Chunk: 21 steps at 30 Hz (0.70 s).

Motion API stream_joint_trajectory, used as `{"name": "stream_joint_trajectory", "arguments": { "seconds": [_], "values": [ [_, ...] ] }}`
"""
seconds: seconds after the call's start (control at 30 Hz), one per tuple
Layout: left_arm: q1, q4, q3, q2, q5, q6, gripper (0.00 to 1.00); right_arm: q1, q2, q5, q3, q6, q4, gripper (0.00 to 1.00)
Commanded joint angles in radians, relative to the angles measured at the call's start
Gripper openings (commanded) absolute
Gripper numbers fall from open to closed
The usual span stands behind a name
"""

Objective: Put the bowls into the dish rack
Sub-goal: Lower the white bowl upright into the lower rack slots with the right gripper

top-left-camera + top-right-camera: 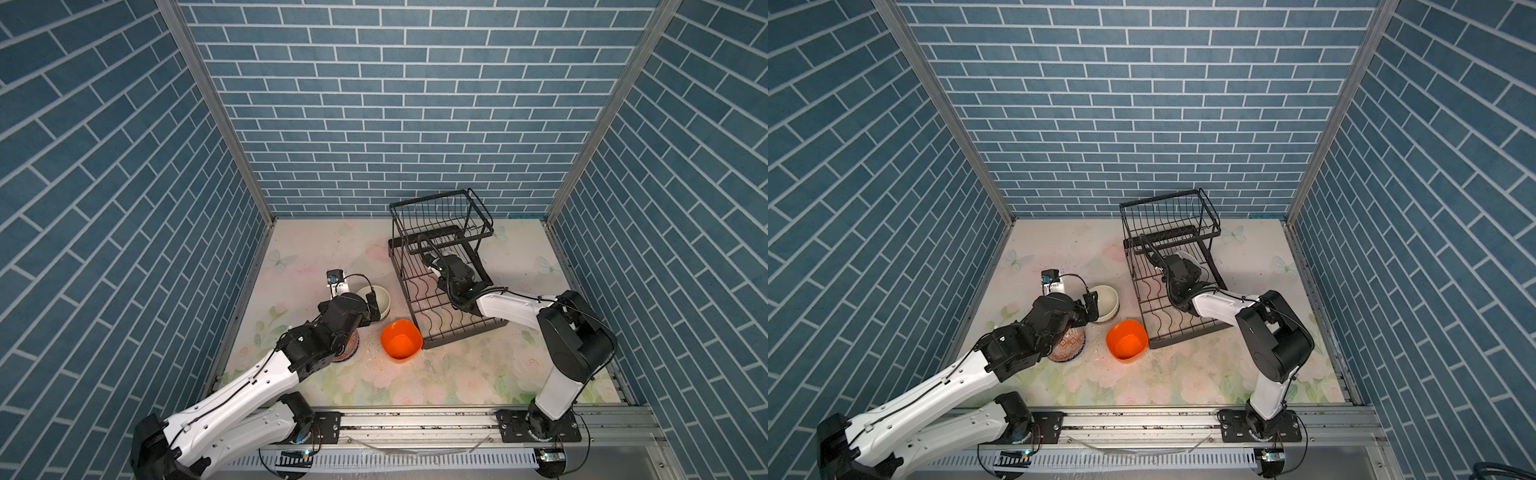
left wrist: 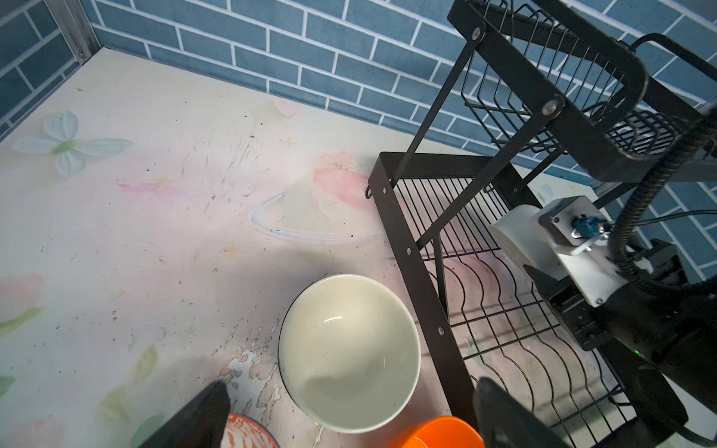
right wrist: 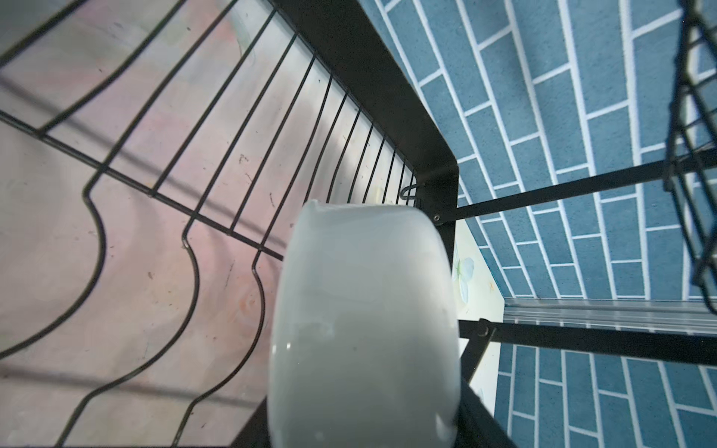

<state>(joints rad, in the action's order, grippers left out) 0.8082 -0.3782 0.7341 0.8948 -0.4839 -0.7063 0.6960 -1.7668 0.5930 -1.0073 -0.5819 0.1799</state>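
You had the right gripper (image 3: 361,426) inside the lower tier of the dish rack (image 1: 432,299), under the raised basket (image 1: 440,212). Its jaws were pinching a white bowl (image 3: 364,318), held on edge over the rack's base wires near the far end; whether the bowl touched the wires cannot be told. In both top views only a sliver of that bowl (image 1: 1187,257) showed past the wrist.

Your left gripper (image 2: 349,411) had its jaws spread wide and gripped nothing. It sat over a cream bowl (image 2: 349,353), which stood upright on the tabletop (image 1: 316,249) just beside the rack's left edge. In a top view one finger (image 1: 372,305) reached down at that bowl's near rim.

An orange bowl (image 1: 401,340) stood upright on the tabletop against the rack's near left corner. A patterned bowl (image 1: 1069,345), orange and white with a blue rim, sat under the left arm, near the cream bowl. You had all three of these bowls outside the rack.
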Motion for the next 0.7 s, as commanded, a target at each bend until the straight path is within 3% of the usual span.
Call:
{"name": "stream_joint_trajectory", "arguments": {
  "seconds": [0.0,0.67],
  "values": [
    [-0.013,0.008,-0.026,-0.014,0.012,0.005,1.0,0.003,-0.037,0.059,-0.075,-0.114,0.141,0.27],
    [-0.04,0.031,-0.068,0.001,0.06,-0.02,1.0,-0.099,-0.212,0.039,-0.219,-0.346,0.282,0.28]
  ]
}}
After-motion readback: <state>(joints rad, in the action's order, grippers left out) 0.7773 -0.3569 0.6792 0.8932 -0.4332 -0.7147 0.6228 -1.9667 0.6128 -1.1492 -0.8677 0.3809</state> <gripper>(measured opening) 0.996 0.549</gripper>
